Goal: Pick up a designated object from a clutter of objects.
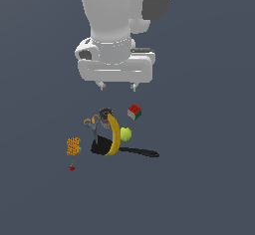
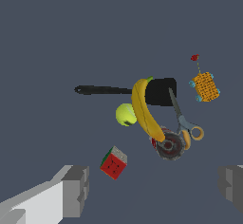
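Yellow-green ball (image 2: 126, 114): one, touching one banana (image 2: 146, 111); one cube (image 2: 114, 163); tool (image 2: 154, 185) spread wide, empty.

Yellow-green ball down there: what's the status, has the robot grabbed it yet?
Gripper open, above the pile, holding nothing. Ball not yet grabbed, on the surface. Banana pressed against one side, black utensil close by.

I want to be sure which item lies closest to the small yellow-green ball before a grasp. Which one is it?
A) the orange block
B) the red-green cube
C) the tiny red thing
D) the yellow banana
D: in both views the yellow-green ball sits right against the side of the yellow banana, while the other three items lie clearly apart from it.
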Controlling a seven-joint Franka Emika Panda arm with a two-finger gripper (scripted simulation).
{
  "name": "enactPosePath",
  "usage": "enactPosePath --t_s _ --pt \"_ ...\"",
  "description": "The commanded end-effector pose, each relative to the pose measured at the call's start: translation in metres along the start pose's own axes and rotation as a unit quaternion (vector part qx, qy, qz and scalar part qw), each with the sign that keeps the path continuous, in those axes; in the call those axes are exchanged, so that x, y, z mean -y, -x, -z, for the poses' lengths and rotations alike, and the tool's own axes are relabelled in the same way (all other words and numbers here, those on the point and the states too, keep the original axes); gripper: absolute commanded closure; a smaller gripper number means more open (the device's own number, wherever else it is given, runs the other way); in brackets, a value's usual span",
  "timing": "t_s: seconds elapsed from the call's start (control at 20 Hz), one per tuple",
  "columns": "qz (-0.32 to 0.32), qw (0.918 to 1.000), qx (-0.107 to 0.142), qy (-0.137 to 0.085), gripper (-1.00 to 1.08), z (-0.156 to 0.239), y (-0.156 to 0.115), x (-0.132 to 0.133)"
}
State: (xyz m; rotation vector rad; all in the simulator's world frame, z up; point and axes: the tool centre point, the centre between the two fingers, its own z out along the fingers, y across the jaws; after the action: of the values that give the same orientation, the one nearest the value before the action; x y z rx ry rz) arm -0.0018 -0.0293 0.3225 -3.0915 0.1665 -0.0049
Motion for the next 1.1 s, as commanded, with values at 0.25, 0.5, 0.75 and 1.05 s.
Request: enactPosePath --t_s 0.25,0.5,0.75,1.05 --pt "0.002 1.0 -0.007 0.001 -0.92 0.007 0.001 -0.004" --pt "0.001 0.9998 -0.019 0.002 -0.92 0.019 0.002 -0.009" --pt "0.002 0.9998 -0.018 0.002 -0.92 0.018 0.002 -0.009" --pt "0.023 0.9996 -0.018 0.004 -0.92 0.008 -0.001 -0.009"
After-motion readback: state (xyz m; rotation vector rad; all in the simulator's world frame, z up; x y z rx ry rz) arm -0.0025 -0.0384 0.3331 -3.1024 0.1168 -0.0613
